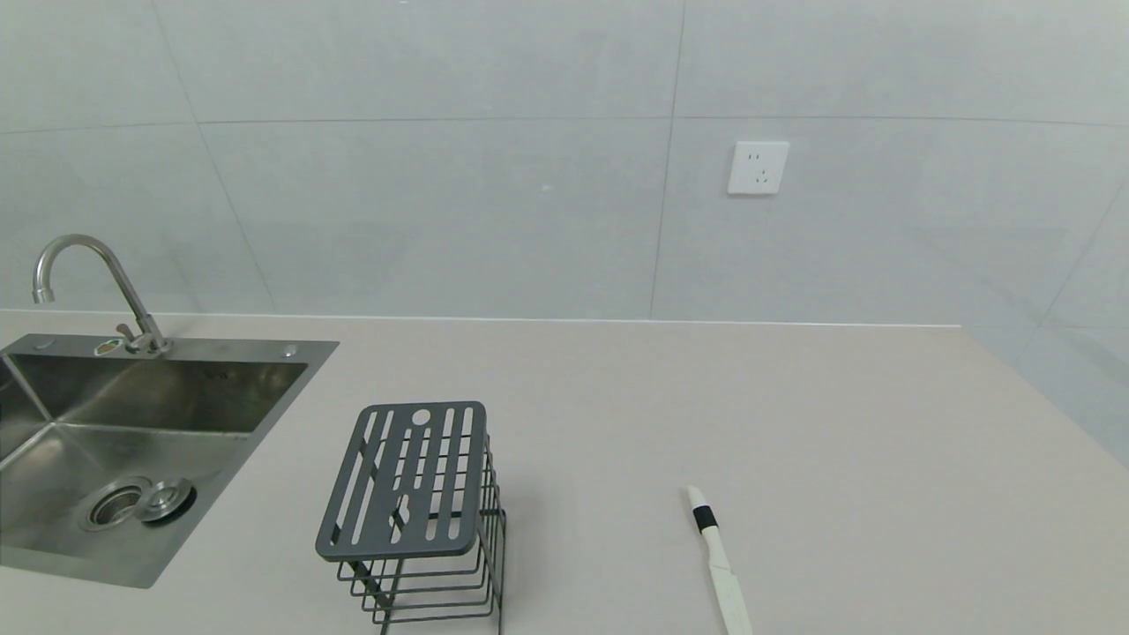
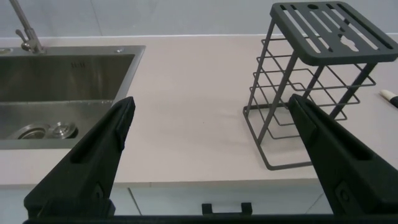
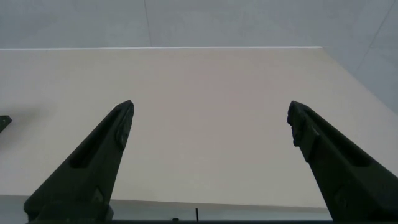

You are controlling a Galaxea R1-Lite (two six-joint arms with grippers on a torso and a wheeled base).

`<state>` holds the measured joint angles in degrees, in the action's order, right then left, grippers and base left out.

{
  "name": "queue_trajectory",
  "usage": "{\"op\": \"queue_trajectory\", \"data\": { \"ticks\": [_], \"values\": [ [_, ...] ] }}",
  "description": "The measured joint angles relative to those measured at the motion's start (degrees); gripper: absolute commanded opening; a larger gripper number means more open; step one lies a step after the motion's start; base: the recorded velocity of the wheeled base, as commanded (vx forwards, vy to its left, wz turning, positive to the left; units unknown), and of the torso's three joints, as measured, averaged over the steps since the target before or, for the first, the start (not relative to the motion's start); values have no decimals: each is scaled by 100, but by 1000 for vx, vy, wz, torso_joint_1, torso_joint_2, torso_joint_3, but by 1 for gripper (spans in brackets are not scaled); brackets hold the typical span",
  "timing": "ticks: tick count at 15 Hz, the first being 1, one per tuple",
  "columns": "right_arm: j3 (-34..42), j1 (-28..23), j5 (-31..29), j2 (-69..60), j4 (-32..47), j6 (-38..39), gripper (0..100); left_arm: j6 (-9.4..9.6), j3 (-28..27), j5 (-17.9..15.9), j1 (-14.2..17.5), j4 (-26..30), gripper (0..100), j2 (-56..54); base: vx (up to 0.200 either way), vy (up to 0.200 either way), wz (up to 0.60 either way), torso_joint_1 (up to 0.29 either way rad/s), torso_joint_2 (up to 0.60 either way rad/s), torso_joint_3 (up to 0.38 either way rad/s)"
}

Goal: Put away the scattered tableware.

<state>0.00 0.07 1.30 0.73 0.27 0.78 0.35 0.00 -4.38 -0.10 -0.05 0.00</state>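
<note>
On the counter (image 1: 794, 414), the white knife (image 1: 719, 556) lies flat at 5 o'clock in the head view. It is well apart from the slotted rack (image 1: 406, 481) at 7 o'clock, and the sink (image 1: 220, 348) sits at 9 o'clock. The left wrist view adds the left gripper (image 2: 211, 102), jaws spread wide and holding nothing, facing the rack and sink. The right wrist view adds the right gripper (image 3: 210, 107), equally spread and empty, facing the counter.
</note>
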Motion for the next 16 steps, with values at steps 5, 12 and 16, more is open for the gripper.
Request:
{"op": "queue_trajectory", "data": {
  "ticks": [5,12,16],
  "values": [
    [-5,0,0,0,0,-45,100,44,0,0,0,5,100,0,0,0,0,0,0,0],
    [-2,-10,93,0,-1307,-301,100,62,0,0,0,5,100,0,0,0,0,0,0,0],
    [-250,11,1092,172,-1036,-480,100,62,0,17,0,5,100,0,0,0,0,0,0,0]
  ]
}}
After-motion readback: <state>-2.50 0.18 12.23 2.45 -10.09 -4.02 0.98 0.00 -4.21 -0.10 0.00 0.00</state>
